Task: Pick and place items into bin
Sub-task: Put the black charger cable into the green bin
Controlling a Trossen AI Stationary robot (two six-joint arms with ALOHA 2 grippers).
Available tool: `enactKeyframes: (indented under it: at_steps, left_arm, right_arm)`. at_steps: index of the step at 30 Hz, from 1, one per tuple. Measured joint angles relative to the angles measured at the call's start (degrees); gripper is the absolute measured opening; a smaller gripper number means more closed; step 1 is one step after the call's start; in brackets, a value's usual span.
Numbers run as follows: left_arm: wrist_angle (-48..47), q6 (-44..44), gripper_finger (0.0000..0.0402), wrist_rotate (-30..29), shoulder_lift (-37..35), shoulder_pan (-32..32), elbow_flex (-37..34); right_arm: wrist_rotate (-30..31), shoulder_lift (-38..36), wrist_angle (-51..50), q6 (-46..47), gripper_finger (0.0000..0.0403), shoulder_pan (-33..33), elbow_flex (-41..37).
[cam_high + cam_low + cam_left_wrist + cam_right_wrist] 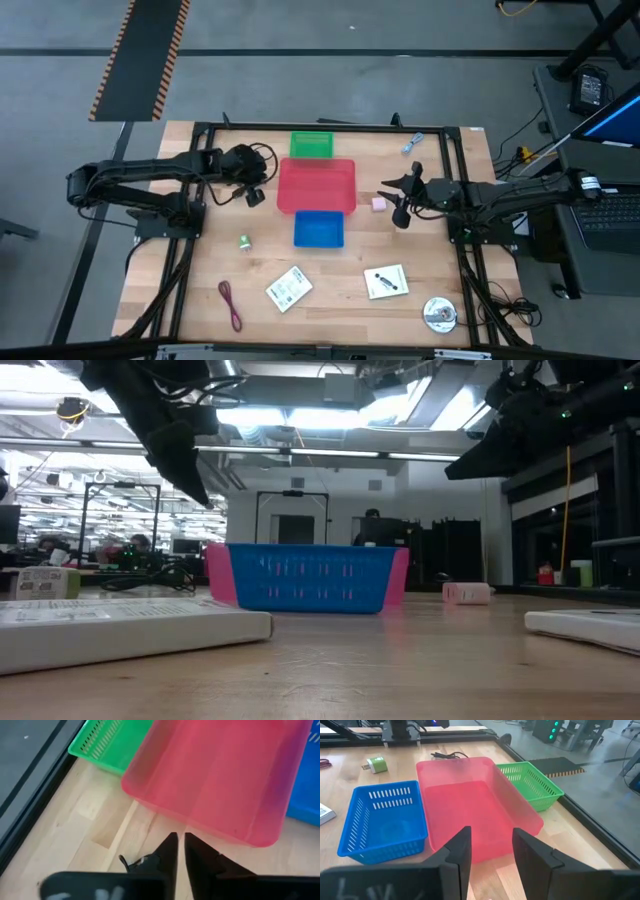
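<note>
You see a pale wooden table (330, 300) with matt, visible grain. At centre frame, the translucent red plastic bin (480, 800) looks smooth and faintly glossy; the blue (385, 817) and green (532, 782) slotted plastic baskets beside it look matt.

Bright, even overhead light w/ soft shadows; low view backlit by ceiling lamps (300, 415), foreground blurry.

High view: straight down over the whole light wooden table (330, 300).
Low view: at tabletop level, facing the blue slotted plastic basket (310, 578) and the room behind.
Left wrist view: close above the translucent red plastic bin (220, 775).
Right wrist view: farther off, sharing that bin and the green mesh basket (532, 782).
</note>
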Motion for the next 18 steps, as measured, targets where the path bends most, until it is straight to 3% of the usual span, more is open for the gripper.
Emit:
enactKeyframes:
  at_steps: [11,18]
  left_arm:
    - [-2.2,-0.2,0.0155,-0.5,0.3,0.0,0.0]
    - [-8.6,-4.7,0.0208,-3.6,0.3,0.0,0.0]
  right_arm:
    - [0.0,0.0,-0.4,0.0,0.0123,0.0,0.0]
    - [-0.5,0.0,-1.7,0.1,0.0123,0.0,0.0]
